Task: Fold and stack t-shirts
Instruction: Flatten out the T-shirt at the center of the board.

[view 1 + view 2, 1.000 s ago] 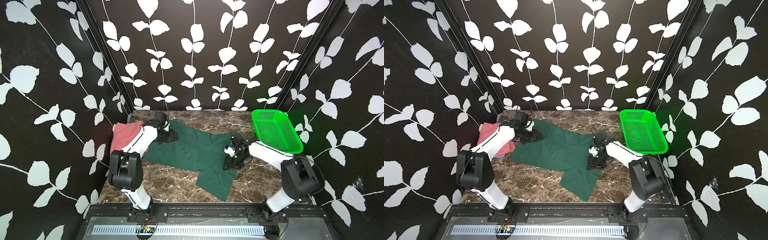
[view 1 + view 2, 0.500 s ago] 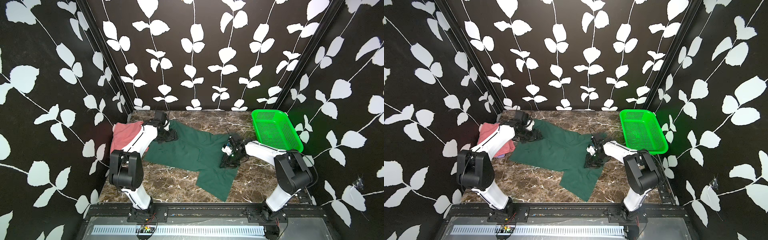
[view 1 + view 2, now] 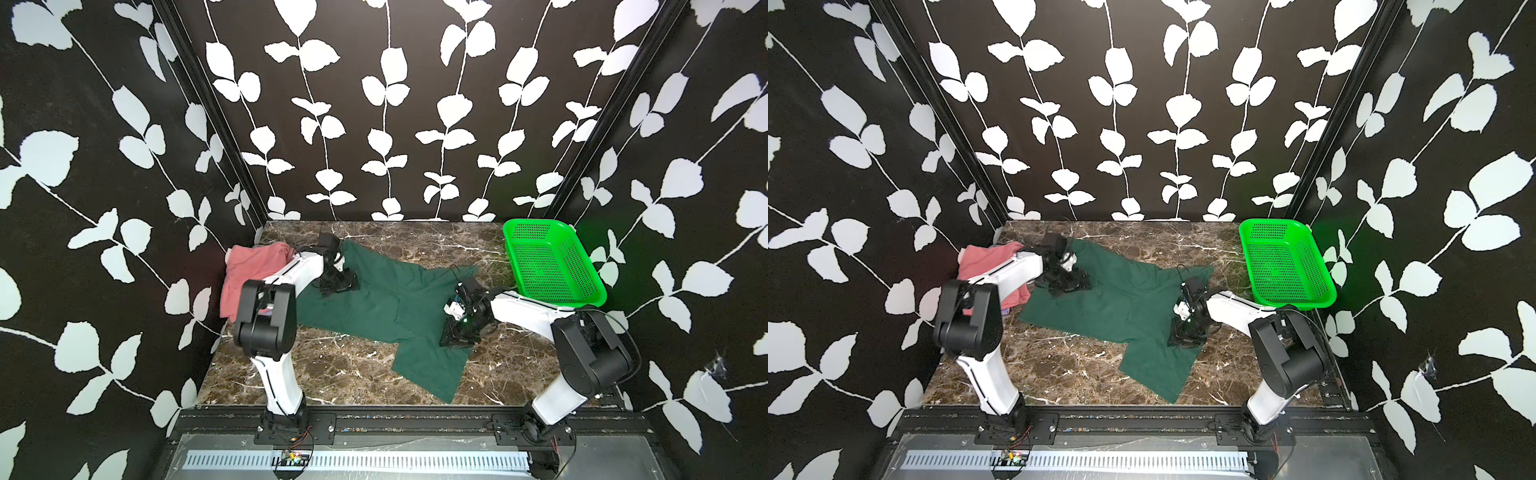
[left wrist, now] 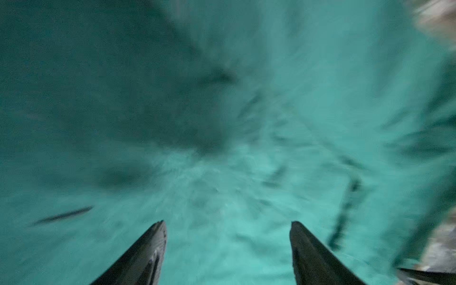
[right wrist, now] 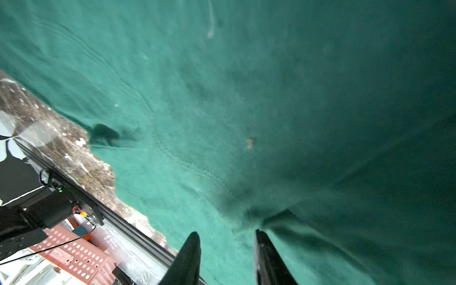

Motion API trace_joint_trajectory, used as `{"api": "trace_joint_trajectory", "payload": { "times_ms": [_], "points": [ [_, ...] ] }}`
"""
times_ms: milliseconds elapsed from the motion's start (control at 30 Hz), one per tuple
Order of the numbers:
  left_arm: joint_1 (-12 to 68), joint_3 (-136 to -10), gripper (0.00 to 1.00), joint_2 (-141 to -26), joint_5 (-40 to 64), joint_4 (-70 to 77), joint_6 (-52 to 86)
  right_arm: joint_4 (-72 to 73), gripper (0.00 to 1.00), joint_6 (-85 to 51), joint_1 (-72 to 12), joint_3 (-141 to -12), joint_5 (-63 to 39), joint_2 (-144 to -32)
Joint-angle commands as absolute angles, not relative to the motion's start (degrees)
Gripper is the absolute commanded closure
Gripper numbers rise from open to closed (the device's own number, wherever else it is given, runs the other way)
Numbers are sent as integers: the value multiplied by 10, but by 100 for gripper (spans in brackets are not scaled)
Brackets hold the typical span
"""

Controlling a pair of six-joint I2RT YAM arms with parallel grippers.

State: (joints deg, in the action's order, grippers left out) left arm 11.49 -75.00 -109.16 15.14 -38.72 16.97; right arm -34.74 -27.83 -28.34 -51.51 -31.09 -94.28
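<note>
The right pincer (image 3: 455, 341) is down on the dark green shirt (image 3: 374, 299), at the shirt's edge on the side toward the basket (image 3: 552, 270). Its jaws are drawn narrow with a pucker of cloth at the tips, but I cannot tell whether the cloth is truly pinched. The left pincer (image 3: 338, 286) stands wide over the end of the shirt farthest from the basket, with nothing between its jaws; its wrist view is blurred. The step looks like taking hold of the shirt at two ends to start a fold. To do it well, each pincer should bite the hem through both layers, and the two should lift together and carry the cloth low so it neither slips nor drags into wrinkles. The marble table (image 3: 332, 374) holds the shirt, which is spread crookedly between the basket and the far side, with one sleeve corner near the basket. The basket sits just behind the right forearm and could be knocked on a wide swing. The pink shirt (image 3: 249, 266) lies well apart from the basket, beside and partly under the left arm, where a trailing hem might catch it. A sliver of lavender cloth (image 3: 1005, 311) peeks from under the pink shirt.
</note>
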Motion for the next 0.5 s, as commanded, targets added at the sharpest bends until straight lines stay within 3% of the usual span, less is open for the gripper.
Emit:
{"api": "trace_joint_trajectory", "payload": {
  "times_ms": [0,200,267,367,467],
  "points": [
    [116,-729,19,-1102,172,-367,173,-327,63,-287,-291,-497,-313,-954],
    [116,-744,21,-1157,174,-395,169,-300,65,-299,-295,-487,-310,-960],
    [116,-742,21,-1159,176,-395,169,-304,70,-295,-296,-491,-308,-965],
    [116,-740,21,-1155,173,-394,167,-320,89,-285,-299,-508,-307,-973],
    [116,-738,21,-1153,171,-395,165,-347,89,-275,-300,-532,-304,-976]
  ]
}}
